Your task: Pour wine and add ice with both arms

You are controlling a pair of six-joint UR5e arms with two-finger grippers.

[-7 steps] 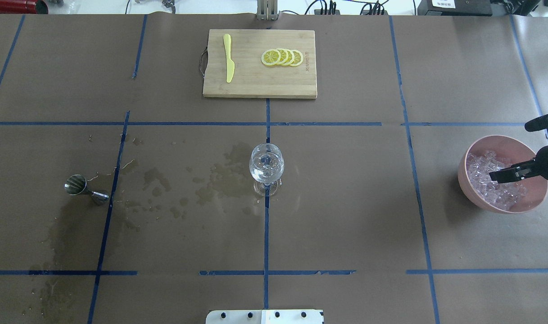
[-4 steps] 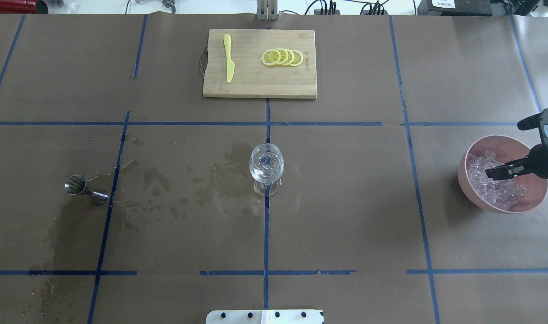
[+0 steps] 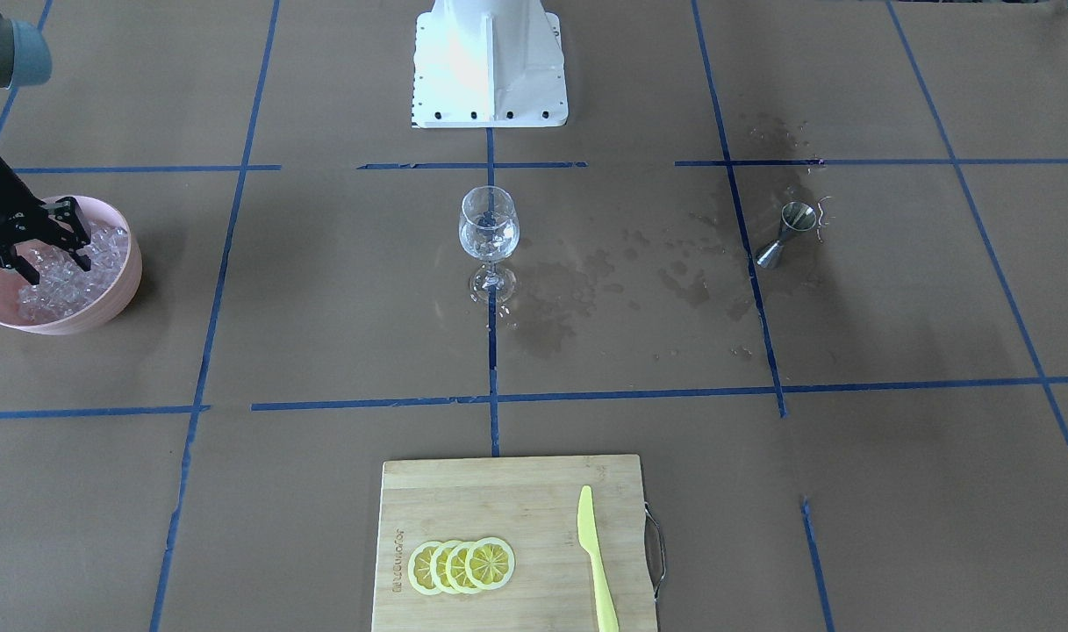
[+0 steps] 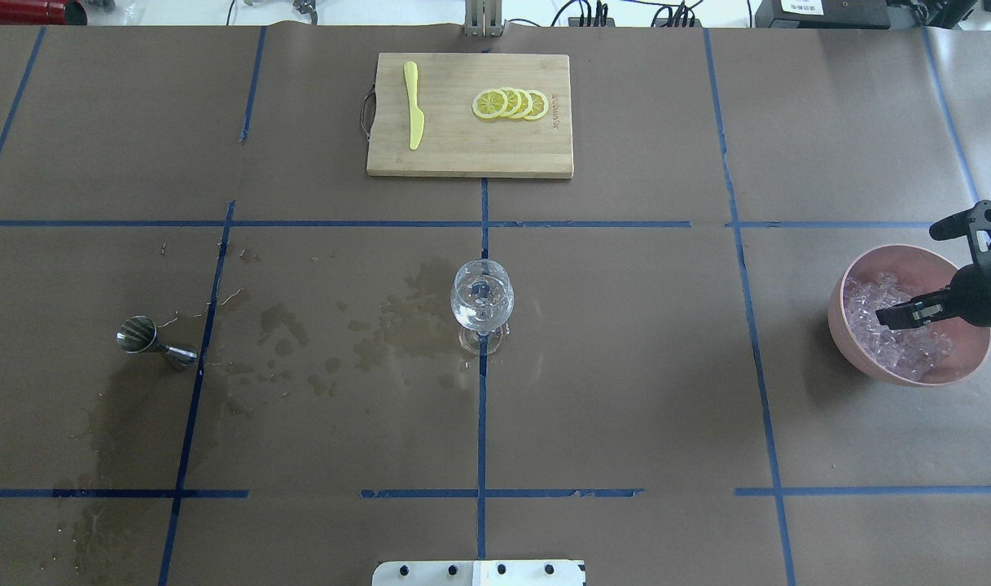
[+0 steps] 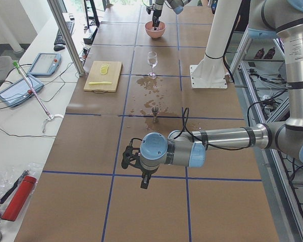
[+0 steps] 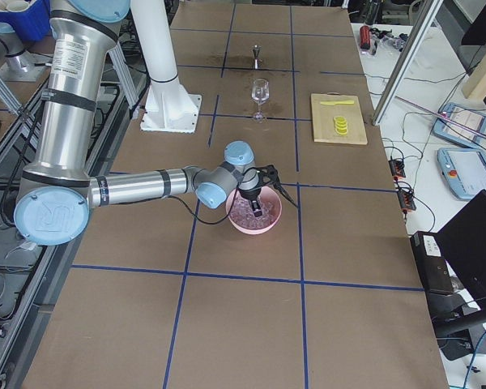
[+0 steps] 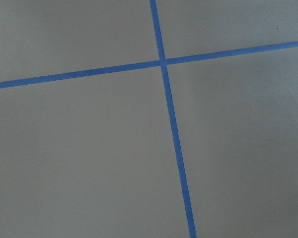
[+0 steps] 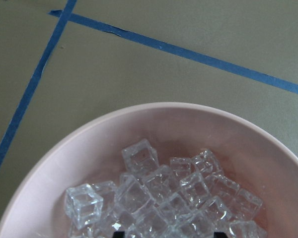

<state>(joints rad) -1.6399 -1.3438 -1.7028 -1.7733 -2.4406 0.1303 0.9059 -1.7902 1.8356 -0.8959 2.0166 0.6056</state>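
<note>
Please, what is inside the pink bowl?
A heap of clear ice lies in the bowl, and the right gripper, open, reaches in over it. The bowl's bottom is hidden under the ice. Whether the fingertips touch a cube cannot be told.

Two robot arms, the left arm (image 5: 222, 137) and the right arm (image 6: 146, 188), at a table with one wine glass (image 4: 481, 297), one measuring cup (image 4: 149, 340), one pink bowl (image 4: 839, 334) of ice cubes (image 4: 870, 313) too many to count, one cutting board (image 4: 462, 142), four lemon slices (image 4: 511, 104), one yellow knife (image 4: 414, 106) and one white pedestal (image 3: 490, 61).
</note>
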